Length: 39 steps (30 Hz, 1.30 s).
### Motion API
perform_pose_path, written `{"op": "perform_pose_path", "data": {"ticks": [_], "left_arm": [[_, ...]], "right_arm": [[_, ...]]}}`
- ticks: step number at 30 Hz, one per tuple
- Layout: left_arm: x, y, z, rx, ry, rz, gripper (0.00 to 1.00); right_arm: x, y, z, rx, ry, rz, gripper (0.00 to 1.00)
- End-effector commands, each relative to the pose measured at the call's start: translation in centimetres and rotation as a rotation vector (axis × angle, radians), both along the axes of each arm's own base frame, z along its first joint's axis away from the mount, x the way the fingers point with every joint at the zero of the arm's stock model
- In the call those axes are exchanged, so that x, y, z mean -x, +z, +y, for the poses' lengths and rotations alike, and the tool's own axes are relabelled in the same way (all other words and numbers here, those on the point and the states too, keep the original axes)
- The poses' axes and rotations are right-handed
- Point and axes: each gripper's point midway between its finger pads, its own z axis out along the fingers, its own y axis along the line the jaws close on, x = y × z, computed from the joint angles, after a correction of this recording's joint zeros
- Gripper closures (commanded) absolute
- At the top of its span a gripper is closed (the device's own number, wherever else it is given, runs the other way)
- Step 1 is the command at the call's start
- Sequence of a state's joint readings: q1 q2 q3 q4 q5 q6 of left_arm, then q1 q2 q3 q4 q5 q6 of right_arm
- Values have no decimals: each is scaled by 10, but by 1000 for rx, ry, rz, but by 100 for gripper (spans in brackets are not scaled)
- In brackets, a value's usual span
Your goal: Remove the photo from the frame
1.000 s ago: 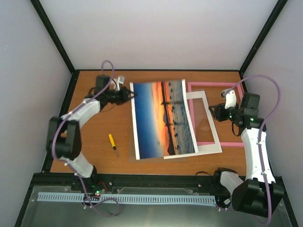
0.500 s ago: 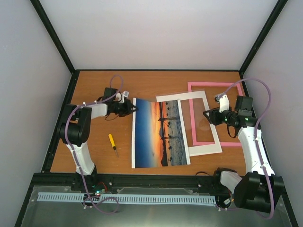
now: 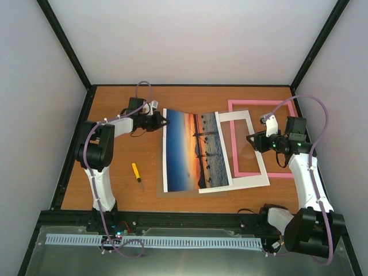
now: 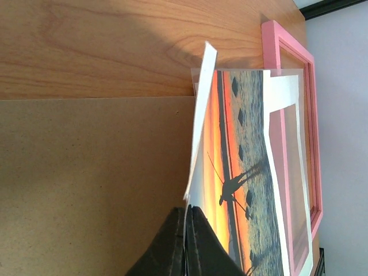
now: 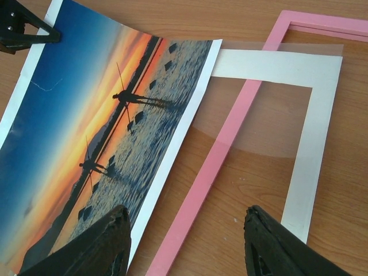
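From beside the table: the left gripper is clenched on the photo's far corner, holding that edge raised; the print lies left of the pink frame (overlapping the white mat); the right gripper is spread, empty; a sideways tug could crease or tear the pinched corner.

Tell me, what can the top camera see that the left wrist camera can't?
Of the two, only the top camera shows the yellow screwdriver, both whole arms, and the right jaws, which are open. Only the left wrist camera shows the left jaws up close, pinched shut on the edge of the photo, which curls up above the brown board. Both show the sunset photo, the pink frame and the white mat.
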<state>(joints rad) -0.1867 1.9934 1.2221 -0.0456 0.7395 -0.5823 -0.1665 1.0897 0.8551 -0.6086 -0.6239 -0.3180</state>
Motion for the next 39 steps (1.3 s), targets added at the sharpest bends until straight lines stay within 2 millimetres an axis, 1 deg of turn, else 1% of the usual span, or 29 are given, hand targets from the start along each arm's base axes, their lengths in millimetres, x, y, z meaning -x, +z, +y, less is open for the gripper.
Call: {"op": "perform_pose_path", "data": {"ticks": [1,8,11,14,16,18,20,23,26,28,30,34,37,39], "left_arm": [[-11,3,0,-22,-9,-34,98],[-16,-7,-11,-56,-40,-33,96],[-17,-10,-14,-89,-37,-42,93],[-19,-8,-12,-112,-26,-58,88],[-21,-6,-9,-137,-13,-62,82],[-26,-2,-3,-168,15,-78,71],[-23,-1,4,-205,44,-64,64],[-23,12,13,-238,91,-89,57],[-20,25,23,-268,140,-96,52],[-11,35,26,-264,160,-93,51],[2,47,28,-249,159,-99,50],[27,79,36,-284,135,-140,48],[34,109,46,-345,134,-211,45],[35,130,53,-385,137,-289,43]], "right_arm": [[0,-5,4,-2,26,-1,46],[-2,-10,4,-3,30,18,46],[-1,-11,4,-2,31,23,47],[-2,-13,4,0,31,27,46],[-2,-14,4,-1,33,33,47],[-2,-15,4,-2,35,38,47],[-3,-17,4,-3,36,43,47],[-2,-17,4,-3,36,45,47],[-3,-18,4,-4,36,48,47],[-3,-19,4,-3,37,50,47],[-3,-20,4,-1,38,53,47],[-4,-20,4,0,41,58,47],[-5,-18,4,1,46,55,47],[-7,-15,3,12,45,47,47]]}}
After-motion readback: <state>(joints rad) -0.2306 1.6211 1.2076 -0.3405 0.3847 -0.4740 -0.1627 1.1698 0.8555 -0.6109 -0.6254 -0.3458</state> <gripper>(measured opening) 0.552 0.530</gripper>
